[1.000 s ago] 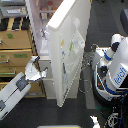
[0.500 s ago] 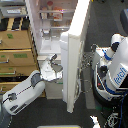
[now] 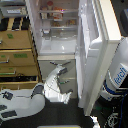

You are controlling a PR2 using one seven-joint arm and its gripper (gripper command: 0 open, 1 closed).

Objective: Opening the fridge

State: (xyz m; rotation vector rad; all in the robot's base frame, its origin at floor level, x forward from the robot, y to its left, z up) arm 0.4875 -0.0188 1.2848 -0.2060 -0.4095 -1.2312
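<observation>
Fridge [image 3: 95, 55] door stands swung wide, opening still under way; gripper [image 3: 64, 71] low beside it, finger spread unclear, should keep pushing the door further open.

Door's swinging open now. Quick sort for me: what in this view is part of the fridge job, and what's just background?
Job:
fridge, upper door swung wide open
gripper, low beside the door's inner face; open or shut is unclear

Background:
wooden drawer cabinet
white-and-blue robot body
items on the fridge shelves
</observation>
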